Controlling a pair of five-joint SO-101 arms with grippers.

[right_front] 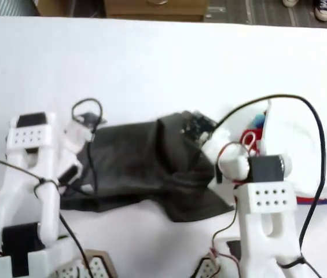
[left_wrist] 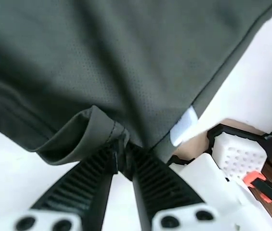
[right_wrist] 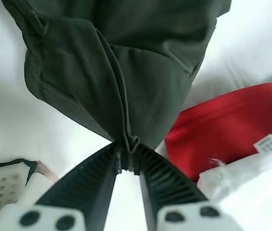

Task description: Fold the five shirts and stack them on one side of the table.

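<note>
High view: dark grey shirt [right_front: 146, 162] lies rumpled on white worktop [right_front: 151, 63], spread between both arms. Left wrist view: left pincer [left_wrist: 123, 156] pressed together on folded hem of dark grey shirt. Small pale tag [left_wrist: 185, 126] at hem edge, no writing legible. Right wrist view: right pincer [right_wrist: 127, 156] pinching bunched fold of same shirt. Red shirt [right_wrist: 222, 125] just beside dark one. White label [right_wrist: 266, 143] on red shirt, print too small to read.
</note>
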